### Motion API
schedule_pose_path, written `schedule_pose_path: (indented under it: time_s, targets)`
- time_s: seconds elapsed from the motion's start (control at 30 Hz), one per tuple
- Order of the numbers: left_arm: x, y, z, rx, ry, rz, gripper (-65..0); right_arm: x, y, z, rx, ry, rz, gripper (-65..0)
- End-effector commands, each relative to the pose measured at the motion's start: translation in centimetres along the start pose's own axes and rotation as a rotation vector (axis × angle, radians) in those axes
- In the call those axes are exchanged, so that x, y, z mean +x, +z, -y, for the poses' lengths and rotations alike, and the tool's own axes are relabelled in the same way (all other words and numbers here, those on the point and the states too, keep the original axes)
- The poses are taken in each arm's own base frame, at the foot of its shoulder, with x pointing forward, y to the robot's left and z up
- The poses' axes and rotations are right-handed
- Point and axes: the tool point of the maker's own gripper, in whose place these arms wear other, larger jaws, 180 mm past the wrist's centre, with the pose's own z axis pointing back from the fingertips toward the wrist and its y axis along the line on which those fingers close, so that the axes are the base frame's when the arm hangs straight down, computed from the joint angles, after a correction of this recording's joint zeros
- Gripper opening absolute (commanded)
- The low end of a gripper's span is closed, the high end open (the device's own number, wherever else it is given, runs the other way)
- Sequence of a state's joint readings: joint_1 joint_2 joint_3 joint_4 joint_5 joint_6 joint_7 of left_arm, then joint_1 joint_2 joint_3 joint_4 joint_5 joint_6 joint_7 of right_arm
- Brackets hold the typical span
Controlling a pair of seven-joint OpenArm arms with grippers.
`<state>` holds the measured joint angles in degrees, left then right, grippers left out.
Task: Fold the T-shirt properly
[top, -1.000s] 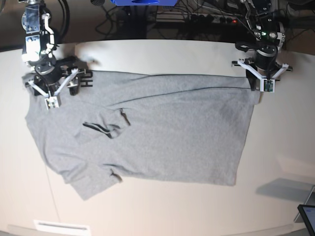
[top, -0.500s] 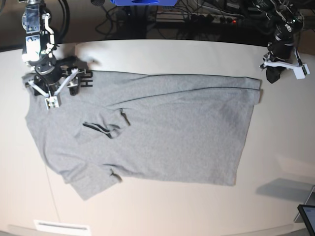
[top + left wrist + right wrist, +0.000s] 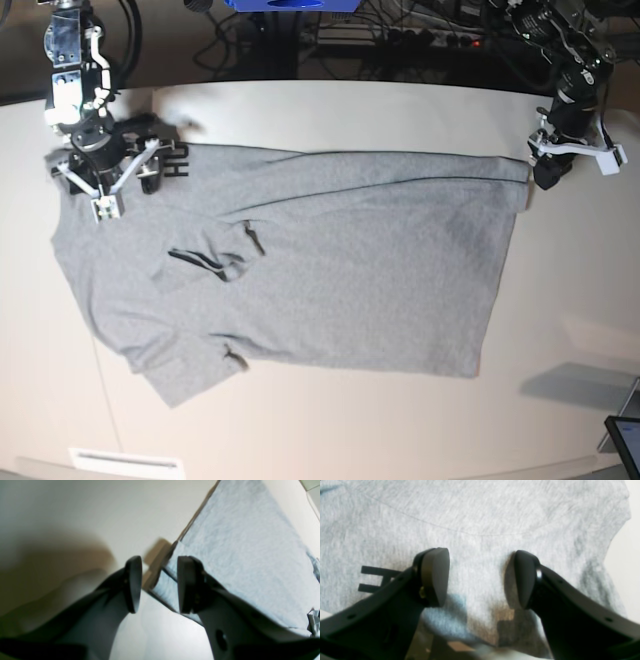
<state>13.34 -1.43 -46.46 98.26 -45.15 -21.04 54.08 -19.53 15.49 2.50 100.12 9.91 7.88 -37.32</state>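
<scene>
The desk (image 3: 330,440) is a broad, pale, glossy surface with a curved far edge, and behind that edge lies a dark tangle of cables (image 3: 400,45).

The T-shirt (image 3: 330,270) takes up most of the middle of the desk, lying flat with its long axis running left to right. It is light heather grey and plain on the side that shows. Its collar end points left and its straight hem runs down the right side. A long crease or fold line crosses the cloth just inside the far edge. At the left, the cloth is rumpled around the neck, where thin dark trim (image 3: 205,262) shows in short curved strokes. A sleeve juts toward the near left corner. Black block lettering (image 3: 172,162) peeks out at the far left corner, where the cloth seems turned over, though the base view is too small to be sure.

The right end effector (image 3: 105,172) sits over that far left corner; in its wrist view its fingers (image 3: 435,576) are spread wide well above the grey cloth, gripping nothing, with the black lettering beside the left finger.

The left end effector (image 3: 548,172) stands at the far right corner of the shirt. Its wrist view is blurred, but the fingers (image 3: 133,583) are parted with a clear gap, and the hem corner lies on the desk beyond them.
</scene>
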Motion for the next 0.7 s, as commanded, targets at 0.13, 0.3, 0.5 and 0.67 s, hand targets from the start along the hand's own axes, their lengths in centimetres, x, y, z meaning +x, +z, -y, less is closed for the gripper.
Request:
schedule_pose_path:
  time_s: [0.13, 0.3, 0.5, 0.67]
  targets:
    - [1.2, -1.3, 0.4, -0.032, 0.027, 0.031, -41.5, -1.4, 0.1, 0.1, -0.005, 0.024, -0.060, -26.4]
    - [1.4, -1.5, 0.7, -0.040, 0.032, 0.038, -41.5, -1.4, 0.1, 0.1, -0.005, 0.024, -0.060, -26.4]
    - [1.7, -2.1, 1.8, -0.066, 0.027, 0.039, -41.5, -1.4, 0.1, 0.1, -0.005, 0.023, -0.060, -26.4]
    - [1.2, -3.0, 3.7, -0.112, 0.012, 0.019, -41.7, -1.3, 0.1, 0.2, -0.006, 0.023, -0.060, -26.4]
